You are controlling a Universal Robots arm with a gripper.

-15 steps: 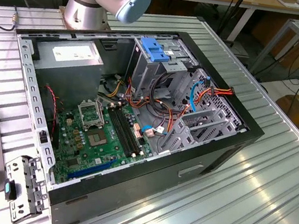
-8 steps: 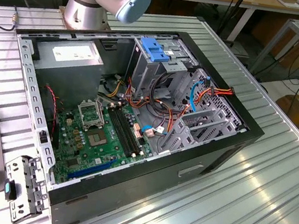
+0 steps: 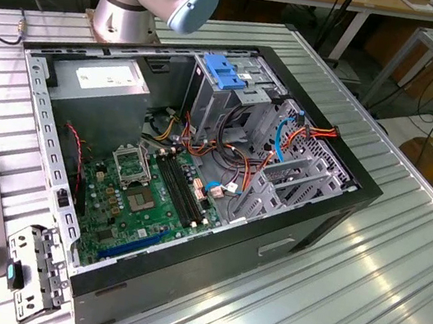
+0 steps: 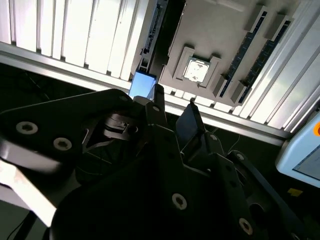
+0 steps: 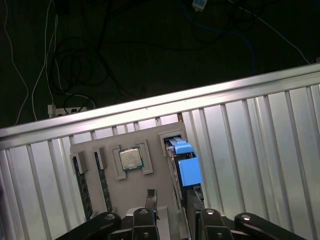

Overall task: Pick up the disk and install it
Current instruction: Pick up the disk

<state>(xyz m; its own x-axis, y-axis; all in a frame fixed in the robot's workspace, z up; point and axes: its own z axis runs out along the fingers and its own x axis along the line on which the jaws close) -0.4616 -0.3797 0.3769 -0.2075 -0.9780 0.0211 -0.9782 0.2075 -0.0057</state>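
The disk, dark with a bright blue carrier frame, stands on edge in a slot of a grey fixture tray on the ribbed metal table. Its blue end shows as the disk beside the tray. My gripper hangs above the tray, open, with nothing between its fingers; one finger sits close to the disk's near end and the other finger is over bare tray. The gripper has its two dark fingers apart in both wrist views.
A processor chip and memory sticks share the tray. The table edge runs just past it, with cables on the floor beyond. The open computer case holds a grey drive cage with a blue clip. A loose bracket lies beside it.
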